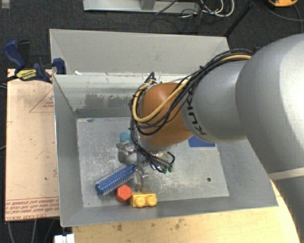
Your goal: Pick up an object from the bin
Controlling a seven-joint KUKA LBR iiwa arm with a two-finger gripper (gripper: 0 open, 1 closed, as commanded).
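Observation:
My gripper (pixel 140 180) hangs low over the front middle of the bin, its metal body below the orange wrist cover. Just left of the tip lies a blue bristly roller-shaped brush (pixel 114 180), slanting from lower left to upper right. Right under the tip, near the bin's front wall, sit a small orange-red block (pixel 123 193) and a yellow toy brick (pixel 144 200). The tip is close above the brush's right end and the yellow brick; I see nothing between the fingers.
A light blue thing (pixel 124 136) peeks out at the left of the wrist cover. A flat blue piece (pixel 201 142) lies half hidden under the arm at the right. The arm covers the bin's middle and back right.

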